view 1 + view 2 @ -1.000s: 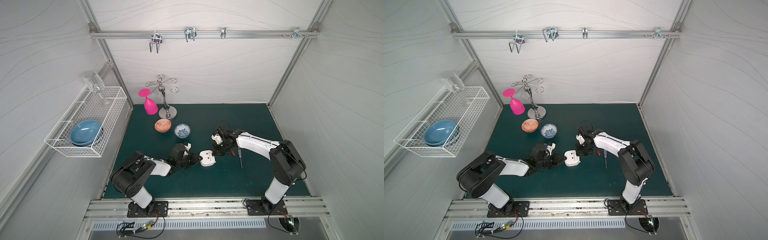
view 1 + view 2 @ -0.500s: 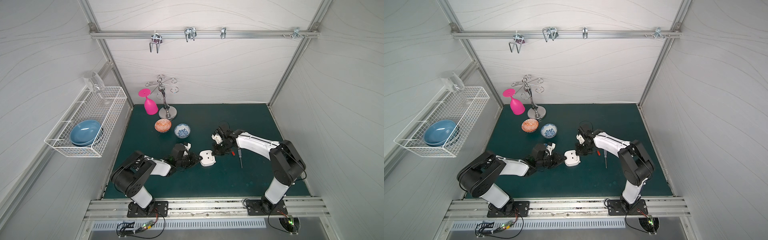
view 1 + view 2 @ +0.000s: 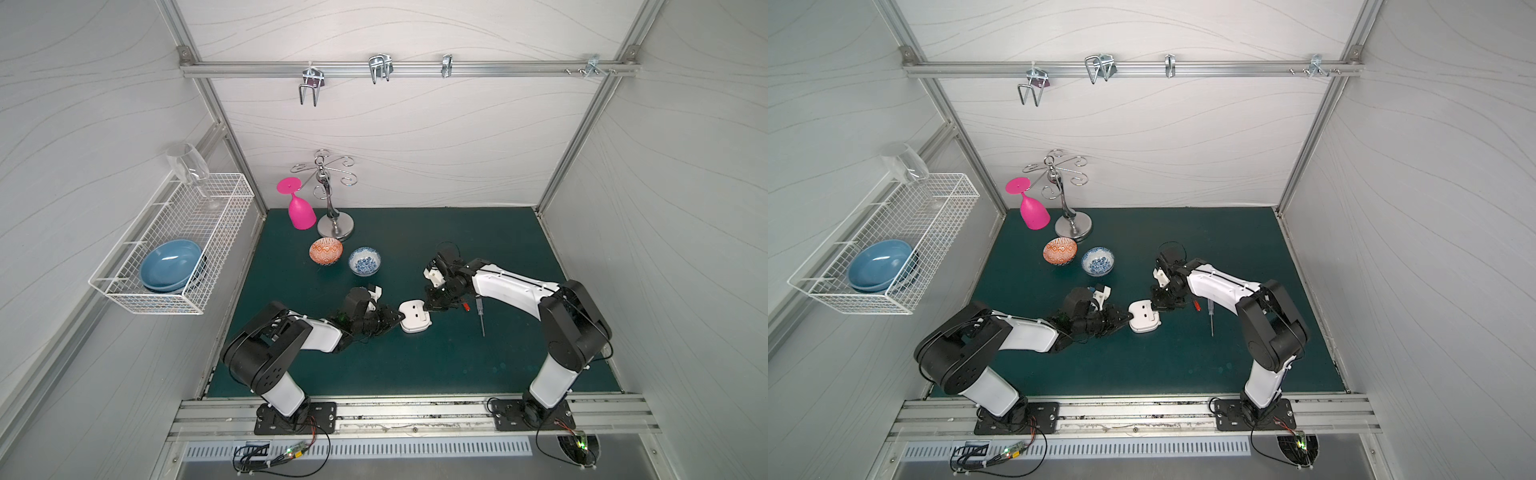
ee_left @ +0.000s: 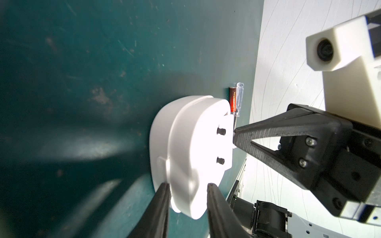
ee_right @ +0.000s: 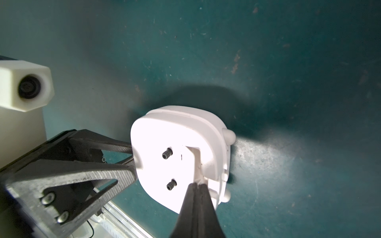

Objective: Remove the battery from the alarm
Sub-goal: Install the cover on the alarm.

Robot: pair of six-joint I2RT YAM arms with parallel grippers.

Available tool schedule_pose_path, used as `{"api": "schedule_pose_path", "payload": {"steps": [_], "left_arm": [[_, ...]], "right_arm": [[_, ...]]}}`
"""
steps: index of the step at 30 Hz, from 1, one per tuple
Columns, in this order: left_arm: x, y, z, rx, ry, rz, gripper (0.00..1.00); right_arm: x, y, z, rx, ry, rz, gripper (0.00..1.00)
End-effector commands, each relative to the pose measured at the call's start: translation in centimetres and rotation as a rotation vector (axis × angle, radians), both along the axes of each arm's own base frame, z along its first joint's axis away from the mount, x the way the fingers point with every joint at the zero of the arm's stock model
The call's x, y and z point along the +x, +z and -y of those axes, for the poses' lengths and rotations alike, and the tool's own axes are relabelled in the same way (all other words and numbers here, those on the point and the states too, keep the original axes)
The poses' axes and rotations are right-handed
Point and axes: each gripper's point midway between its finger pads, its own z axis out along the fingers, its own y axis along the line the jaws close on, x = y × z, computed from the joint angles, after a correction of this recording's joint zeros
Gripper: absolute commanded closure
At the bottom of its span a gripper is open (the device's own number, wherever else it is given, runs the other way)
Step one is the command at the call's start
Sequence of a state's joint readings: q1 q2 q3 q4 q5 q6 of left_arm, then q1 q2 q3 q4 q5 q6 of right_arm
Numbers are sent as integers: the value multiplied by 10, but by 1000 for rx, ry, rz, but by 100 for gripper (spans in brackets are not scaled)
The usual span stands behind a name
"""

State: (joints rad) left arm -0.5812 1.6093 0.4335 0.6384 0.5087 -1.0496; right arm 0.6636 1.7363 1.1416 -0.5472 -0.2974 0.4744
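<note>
green mat (image 3: 415,374): work surface. alarm (image 3: 414,316) at frame centre in both top views, face down. left gripper (image 4: 187,186) clamps alarm's left rim; shallow hold, could slip. right gripper (image 5: 196,184) clenched, tips at back compartment; a push could skid alarm. screwdriver (image 3: 481,316) lies right of alarm. battery (image 4: 233,101) already out, just beside screwdriver; a nudge could roll it.

Pink goblet (image 3: 300,212), orange bowl (image 3: 326,250), blue bowl (image 3: 364,261), screwdriver (image 3: 481,313)
</note>
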Motion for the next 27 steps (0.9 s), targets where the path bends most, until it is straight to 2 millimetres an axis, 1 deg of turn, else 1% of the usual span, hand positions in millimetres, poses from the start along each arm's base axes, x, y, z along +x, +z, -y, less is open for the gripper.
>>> {"api": "schedule_pose_path", "payload": {"steps": [1,10,16,23,27], "left_arm": [[8,4,3,-10,3,26,64],[9,3,2,-4,7,26,59],[9,4,3,-6,3,25,59],[8,3,2,0,5,21,59],[9,4,2,-2,6,22,59]], "right_arm": [[0,-1,-6,30,5,-22,97],[1,-3,-5,38,11,-40,97],[-1,-6,-9,46,4,-54,96],[0,-1,-8,56,-24,-45,96],[-2,-5,-8,61,-36,-58,96]]}}
